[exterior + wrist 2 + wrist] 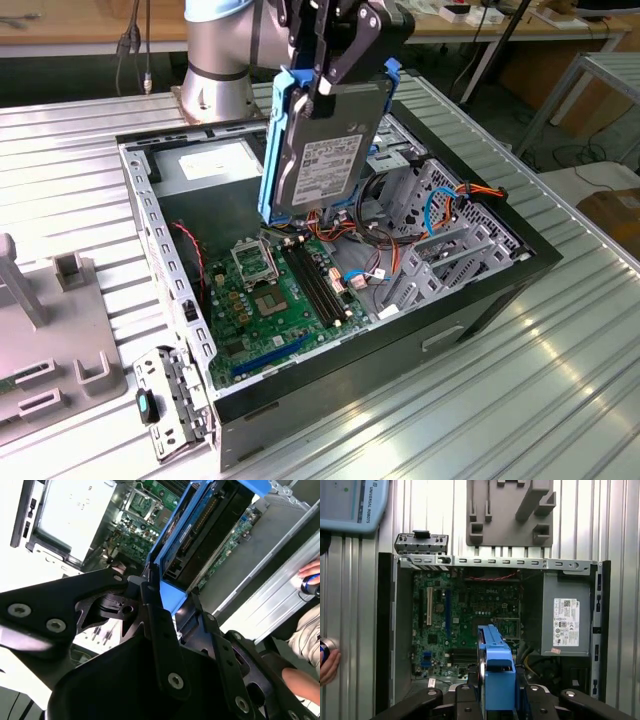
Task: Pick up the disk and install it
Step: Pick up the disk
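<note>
The disk, a grey metal drive with a white label in a bright blue carrier, hangs on edge above the open computer case. My gripper is shut on its upper end, black fingers clamping the blue frame. The disk's lower edge is well above the green motherboard, beside the metal drive cage. In the second wrist view the disk runs away from the gripper toward the case interior. The first wrist view has the blue carrier between the fingers, over the motherboard.
The case lies on a ribbed metal table. A grey fixture and a detached metal bracket lie at the exterior view's left. Cables crowd the cage. The power supply fills one case corner. A person's hand rests beside the case.
</note>
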Controlling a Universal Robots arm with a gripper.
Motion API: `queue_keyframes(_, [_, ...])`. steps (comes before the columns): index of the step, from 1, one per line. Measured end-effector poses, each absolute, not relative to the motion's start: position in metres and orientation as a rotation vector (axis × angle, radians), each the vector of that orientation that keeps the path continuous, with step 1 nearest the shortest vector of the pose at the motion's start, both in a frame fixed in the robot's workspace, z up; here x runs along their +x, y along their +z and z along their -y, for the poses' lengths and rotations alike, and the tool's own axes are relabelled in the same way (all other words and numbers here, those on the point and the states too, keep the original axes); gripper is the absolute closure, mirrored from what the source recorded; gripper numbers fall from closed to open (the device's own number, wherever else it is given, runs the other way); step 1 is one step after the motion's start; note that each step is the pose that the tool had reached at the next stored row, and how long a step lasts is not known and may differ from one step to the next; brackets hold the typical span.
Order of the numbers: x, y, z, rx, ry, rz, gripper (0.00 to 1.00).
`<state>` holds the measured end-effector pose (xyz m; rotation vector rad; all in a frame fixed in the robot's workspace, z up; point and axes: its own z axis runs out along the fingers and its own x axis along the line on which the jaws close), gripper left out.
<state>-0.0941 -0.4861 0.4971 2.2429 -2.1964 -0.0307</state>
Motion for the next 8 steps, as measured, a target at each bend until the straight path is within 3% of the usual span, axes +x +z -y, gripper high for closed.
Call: queue_keyframes(8, [-0.088, 0.497, 0.503, 2.243, -0.031, 2.196, 0.64])
